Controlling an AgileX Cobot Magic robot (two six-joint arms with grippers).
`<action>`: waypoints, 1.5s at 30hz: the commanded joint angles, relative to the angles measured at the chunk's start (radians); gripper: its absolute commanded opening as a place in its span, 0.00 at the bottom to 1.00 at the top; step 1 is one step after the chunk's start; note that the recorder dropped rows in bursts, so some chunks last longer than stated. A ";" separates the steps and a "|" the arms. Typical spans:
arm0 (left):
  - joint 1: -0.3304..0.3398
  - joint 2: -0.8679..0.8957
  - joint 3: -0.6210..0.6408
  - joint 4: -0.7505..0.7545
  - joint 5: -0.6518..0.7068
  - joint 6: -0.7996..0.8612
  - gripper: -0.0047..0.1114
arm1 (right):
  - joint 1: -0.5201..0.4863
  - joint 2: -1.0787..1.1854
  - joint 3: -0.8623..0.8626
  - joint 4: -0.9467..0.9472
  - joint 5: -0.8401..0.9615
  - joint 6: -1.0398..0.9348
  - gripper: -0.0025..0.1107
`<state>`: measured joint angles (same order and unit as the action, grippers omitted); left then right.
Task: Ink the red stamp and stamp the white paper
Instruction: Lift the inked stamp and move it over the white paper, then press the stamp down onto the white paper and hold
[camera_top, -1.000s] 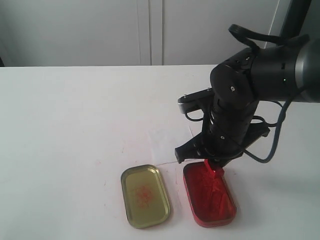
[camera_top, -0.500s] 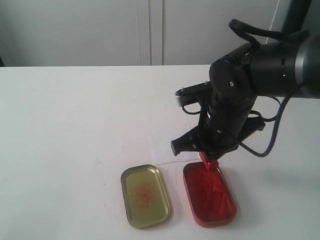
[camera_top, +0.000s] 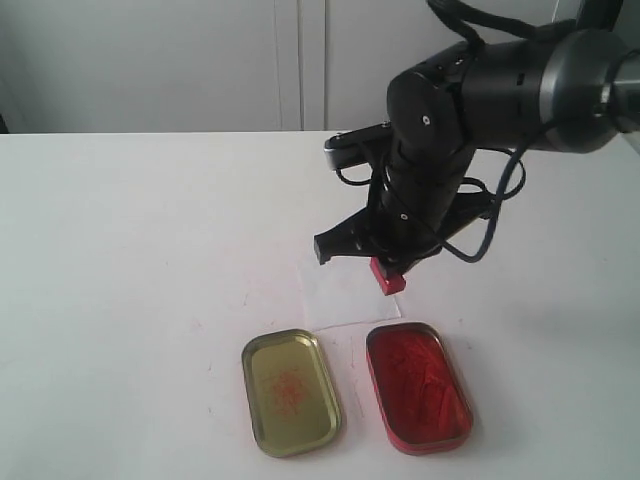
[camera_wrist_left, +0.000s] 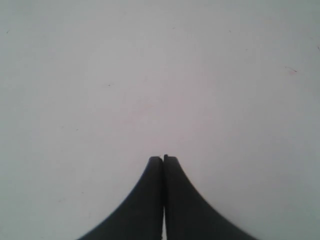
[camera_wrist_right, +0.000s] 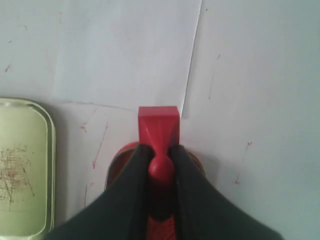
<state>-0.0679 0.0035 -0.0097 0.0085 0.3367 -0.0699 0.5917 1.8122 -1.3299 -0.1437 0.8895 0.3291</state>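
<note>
Just right of frame centre in the exterior view, the right gripper (camera_wrist_right: 159, 150) clamps the red stamp (camera_top: 388, 277) by its knob over the white paper's (camera_top: 340, 298) right edge. The red ink tin (camera_top: 418, 388) lies below. The left gripper's (camera_wrist_left: 163, 159) fingers are pressed together.

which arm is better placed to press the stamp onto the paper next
Right. The right gripper holds the red stamp by its handle, close to the edge of the white paper. The left gripper is shut on nothing over the table, with neither stamp nor paper in its view.
</note>
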 joint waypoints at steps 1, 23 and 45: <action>0.001 -0.003 0.010 0.000 0.014 -0.001 0.04 | -0.005 0.055 -0.076 -0.003 0.027 -0.016 0.02; 0.001 -0.003 0.010 0.000 0.014 -0.001 0.04 | -0.005 0.282 -0.274 0.063 0.036 -0.039 0.02; 0.001 -0.003 0.010 0.000 0.014 -0.001 0.04 | -0.005 0.314 -0.274 0.039 -0.010 -0.012 0.02</action>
<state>-0.0679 0.0035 -0.0097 0.0085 0.3367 -0.0699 0.5917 2.1237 -1.5951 -0.0907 0.8773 0.3130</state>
